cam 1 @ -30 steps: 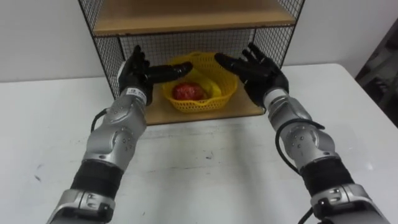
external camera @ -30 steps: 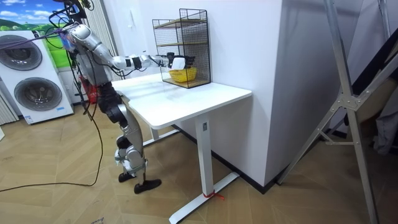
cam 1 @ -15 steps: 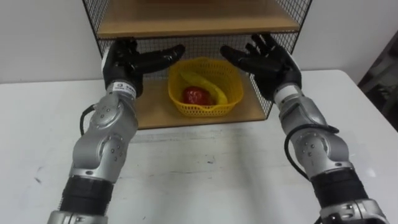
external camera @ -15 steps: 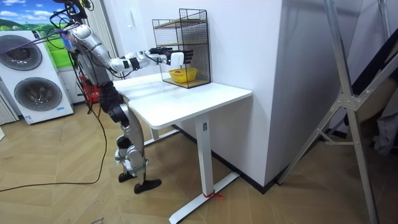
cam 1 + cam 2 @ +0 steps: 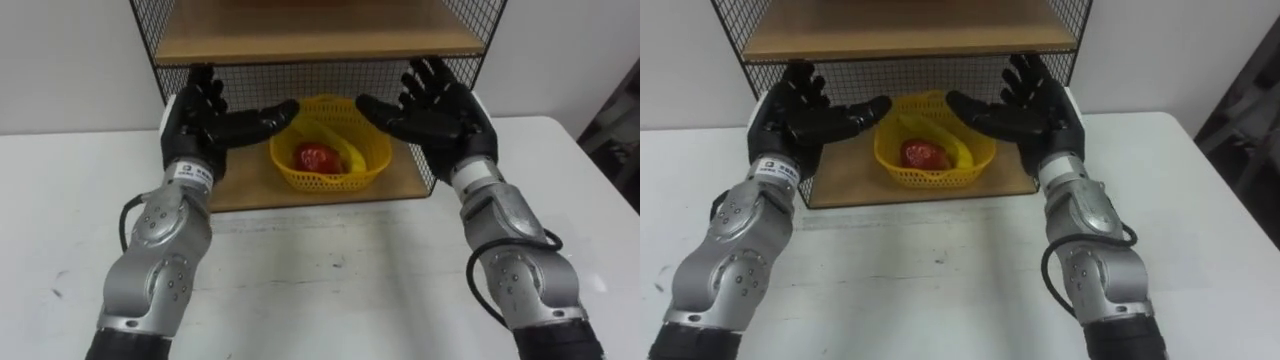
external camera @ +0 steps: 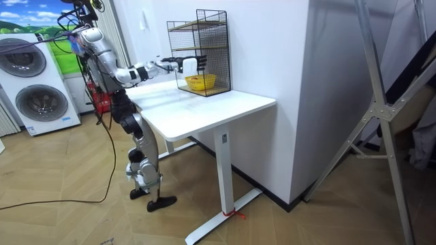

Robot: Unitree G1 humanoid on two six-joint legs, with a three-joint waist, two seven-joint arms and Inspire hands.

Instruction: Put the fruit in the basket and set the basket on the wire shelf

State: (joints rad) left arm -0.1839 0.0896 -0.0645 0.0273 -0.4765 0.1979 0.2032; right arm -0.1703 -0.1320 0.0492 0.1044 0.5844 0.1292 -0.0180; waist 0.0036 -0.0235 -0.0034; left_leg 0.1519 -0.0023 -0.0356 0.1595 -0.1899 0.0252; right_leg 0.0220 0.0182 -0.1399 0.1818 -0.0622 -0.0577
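1. on the bottom board of the wire shelf (image 5: 250, 185), at the far side of the white table (image 5: 330, 270), the yellow basket (image 5: 330, 180) sits upright. a red fruit (image 5: 318, 157) and a banana (image 5: 345, 150) lie inside it.
2. the left hand (image 5: 205, 125) is held up at the shelf's open front, to the left of the basket. its palm is turned inward, its fingers are straight and spread, and it holds nothing.
3. the right hand (image 5: 440, 112) mirrors it on the basket's right side, fingers likewise spread and empty.
4. the basket lies lower than the two palms and seems a little deeper in the shelf than the fingers. each thumb points toward the near rim, but whether either touches it cannot be told. neither hand looks clearly nearer.
5. the banana's long axis runs from the basket's far left toward its near right, beside the red fruit.
6. from the room view, the robot stands at the table's edge on the room view's left, with both arms reaching toward the shelf.
7. judging by how things lie, the fruit is in and the basket is placed, so the task looks all but finished. the next move probably calls for drawing both hands straight back toward the robot. the risk is spread fingers snagging the basket's rim or the shelf's mesh sides.
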